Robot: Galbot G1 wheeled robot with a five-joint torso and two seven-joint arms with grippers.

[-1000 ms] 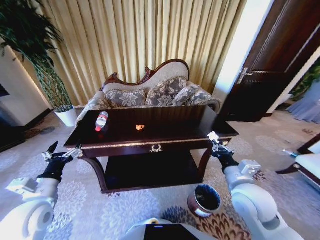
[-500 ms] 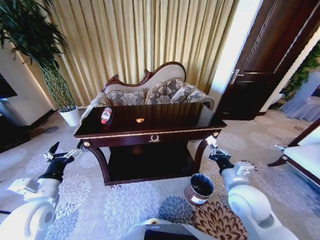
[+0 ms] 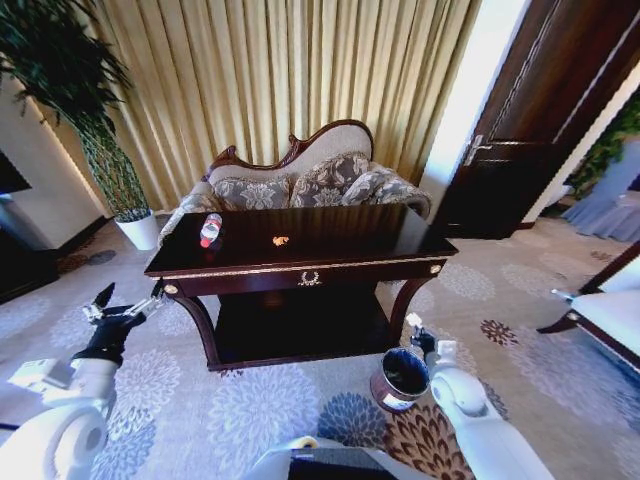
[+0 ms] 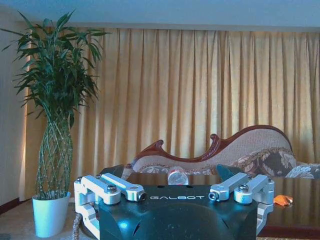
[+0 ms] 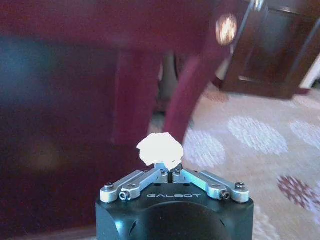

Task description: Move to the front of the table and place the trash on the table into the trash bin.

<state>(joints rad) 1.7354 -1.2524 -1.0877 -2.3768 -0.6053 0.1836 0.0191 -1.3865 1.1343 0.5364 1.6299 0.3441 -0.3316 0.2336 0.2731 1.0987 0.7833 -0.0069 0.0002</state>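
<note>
The dark table (image 3: 330, 262) stands in front of me. On its top lie the clear bottle (image 3: 209, 230) with a red cap and a tiny orange scrap (image 3: 280, 240). My right gripper (image 3: 414, 328) is low beside the table's right front leg, just above the rim of the trash bin (image 3: 402, 377). In the right wrist view this gripper (image 5: 170, 170) is shut on the white paper wad (image 5: 160, 149). My left gripper (image 3: 122, 305) hangs open left of the table, higher than its top. In the left wrist view its fingers (image 4: 120, 186) are spread, with the bottle (image 4: 177, 176) and the scrap (image 4: 283, 200) beyond.
A carved patterned sofa (image 3: 300, 185) sits behind the table, with curtains behind it. A tall potted plant (image 3: 110, 170) stands at the back left and a dark door (image 3: 545, 130) at the right. Patterned carpet (image 3: 260, 410) spreads around the bin.
My right gripper has come down from beside the table's corner toward the bin, still holding the wad. The head camera shifted a little. The left arm has stayed put.
</note>
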